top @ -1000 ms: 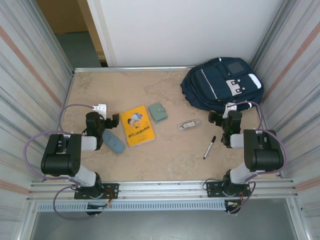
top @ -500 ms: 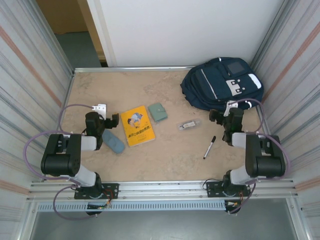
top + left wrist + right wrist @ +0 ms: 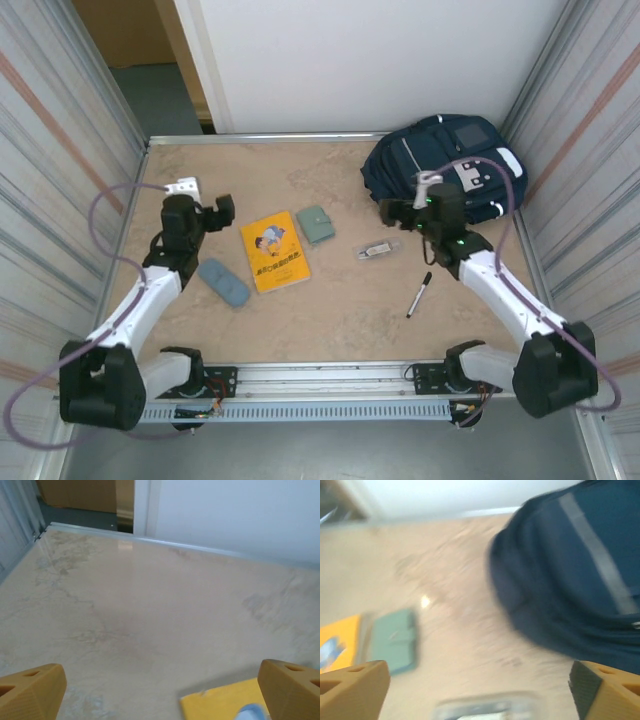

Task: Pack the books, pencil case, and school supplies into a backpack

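Starting at the left gripper (image 3: 222,208): spread wide, gripping nothing, hovering over bare desk (image 3: 330,310) just past the far corner of the yellow book (image 3: 274,251). Same story at the right gripper (image 3: 390,212): released, nothing in its grasp, hanging near the front edge of the backpack (image 3: 445,165), with the clear packet (image 3: 377,250) just below it in the wrist view. Moving outward: slate-blue pencil case (image 3: 224,283) lying flat just left of the book, grey-green booklet (image 3: 317,224) right beside the book's far right corner, black marker (image 3: 419,294) on its own nearer the front edge. Backpack parked at the far right corner, looking zipped up from above, though hard to say for sure. So basically zero packed yet, judging by that, with every item out on the desk. Probably need to get the bag open first, then load all five things.
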You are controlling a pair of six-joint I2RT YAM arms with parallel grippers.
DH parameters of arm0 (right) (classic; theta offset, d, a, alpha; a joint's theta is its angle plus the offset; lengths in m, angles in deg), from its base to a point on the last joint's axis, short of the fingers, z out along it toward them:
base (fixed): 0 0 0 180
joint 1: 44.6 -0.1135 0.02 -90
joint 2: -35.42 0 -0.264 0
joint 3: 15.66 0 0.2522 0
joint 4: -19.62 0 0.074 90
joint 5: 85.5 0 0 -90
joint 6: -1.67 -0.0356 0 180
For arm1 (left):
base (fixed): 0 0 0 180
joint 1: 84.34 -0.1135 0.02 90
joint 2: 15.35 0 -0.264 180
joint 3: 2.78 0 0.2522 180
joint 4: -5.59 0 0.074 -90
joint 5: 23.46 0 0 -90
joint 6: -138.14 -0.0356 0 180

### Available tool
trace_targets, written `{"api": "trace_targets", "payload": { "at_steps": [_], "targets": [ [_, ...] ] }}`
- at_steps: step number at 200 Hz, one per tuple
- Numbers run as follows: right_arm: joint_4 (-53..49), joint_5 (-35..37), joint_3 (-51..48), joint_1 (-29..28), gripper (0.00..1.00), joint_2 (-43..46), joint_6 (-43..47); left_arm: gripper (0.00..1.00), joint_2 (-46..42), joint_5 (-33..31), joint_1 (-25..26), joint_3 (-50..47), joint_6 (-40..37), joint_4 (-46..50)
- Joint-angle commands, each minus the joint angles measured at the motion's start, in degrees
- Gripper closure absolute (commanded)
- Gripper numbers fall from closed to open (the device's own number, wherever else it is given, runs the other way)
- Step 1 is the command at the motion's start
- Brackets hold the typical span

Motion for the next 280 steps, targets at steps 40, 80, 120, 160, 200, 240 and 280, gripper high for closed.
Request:
{"api": "trace_targets", "payload": {
  "at_steps": [40,80,120,160,200,240,280],
  "targets": [
    [-15.17,-0.29,15.18,-11.56,0.12,-19.53,0.46,0.01,0.26,16.12,2.28,3.55,16.53,19.45],
    [-17.08,0.92,29.02,-12.03,0.03,-35.51,-0.76,0.01,7.37,10.79,11.96,10.76,11.1,30.27],
    [-20.28,3.01,43.8,-12.75,0.01,-50.65,0.17,0.01,14.4,11.09,11.43,16.95,11.52,33.06],
    [-25.79,4.78,54.7,-14.73,0.01,-60.87,2.63,0.01,19.23,17.2,7.5,22.28,12.09,37.79],
    [-29.19,6.97,57.06,-16.24,0.01,-62.81,2.45,0.01,17.78,19.62,5.73,17.59,12.85,37.56],
    [-31.95,6.1,56.59,-17.39,0.01,-61.85,2.67,0.01,15.05,20.12,5.7,14.88,12.47,37.36],
    [-35.23,4.98,55.17,-17.49,0.0,-62.13,0.75,0.01,14.9,23.56,5.79,14.67,11.57,35.45]
  ]
}}
